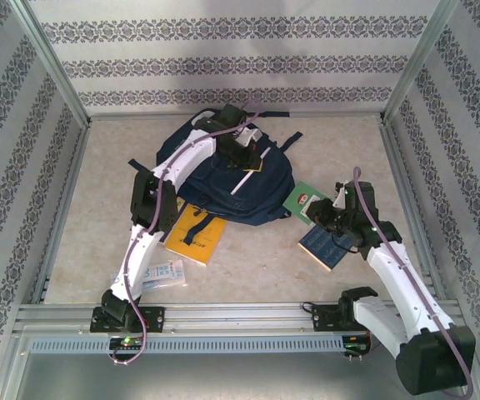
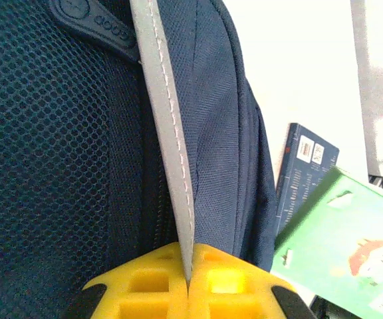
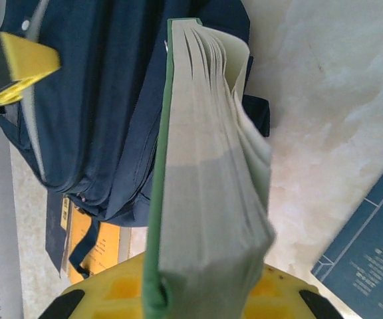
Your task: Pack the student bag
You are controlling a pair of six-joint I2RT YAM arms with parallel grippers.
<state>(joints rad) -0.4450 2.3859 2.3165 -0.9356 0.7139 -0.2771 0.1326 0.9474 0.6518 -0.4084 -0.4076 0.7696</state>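
— Where on our desk (image 1: 257, 271) does the student bag (image 1: 215, 179) lie?
— Flat, toward the far middle, with a yellow notebook (image 1: 194, 235) touching its near edge.
— And the green book (image 3: 205, 199)?
— We hold it in the right gripper (image 3: 195, 296), pinched between the pads just beside the bag.
— Our left gripper (image 2: 188, 282)?
— Pressed together on the bag's grey stripe (image 2: 171, 133).

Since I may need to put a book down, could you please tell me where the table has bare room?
Bare: the near centre between the yellow notebook and the blue book; the far right corner, right of the student bag. Crowded: around the bag and green book.
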